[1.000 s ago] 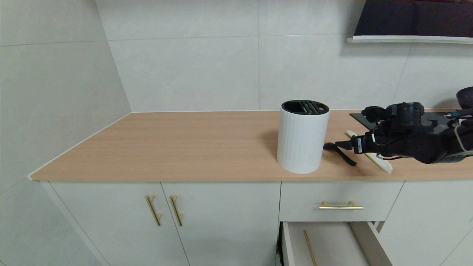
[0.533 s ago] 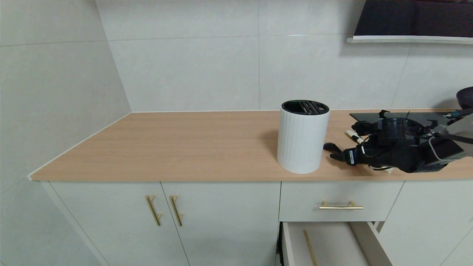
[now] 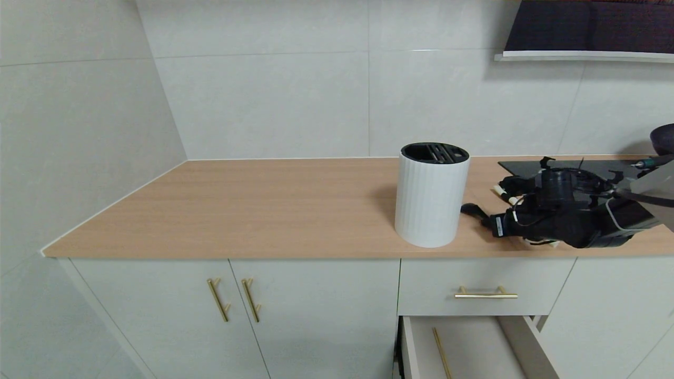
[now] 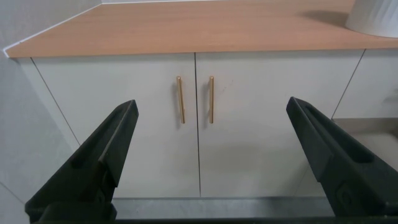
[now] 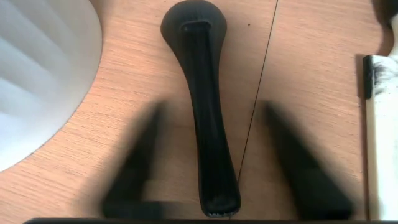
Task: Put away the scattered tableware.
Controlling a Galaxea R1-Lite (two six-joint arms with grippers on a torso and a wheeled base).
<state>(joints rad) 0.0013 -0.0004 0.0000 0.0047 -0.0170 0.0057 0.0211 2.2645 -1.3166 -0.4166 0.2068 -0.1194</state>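
Right hand (image 3: 491,223) has dropped low over the last second. It now sits just above the counter (image 3: 263,210), over the black-handled utensil (image 3: 472,209) beside the white holder (image 3: 432,202).

Left wrist view: left hand (image 4: 211,115) spread wide, holding nothing, facing the cabinet doors (image 4: 249,130).

Right wrist view: fingers (image 5: 138,165) apart, straddling the handle. It lies flat, with a gap on each side. White-handled utensil (image 5: 377,137) is nearby.

My call: close centred and square on the handle, then lift straight up, clear of the holder wall.
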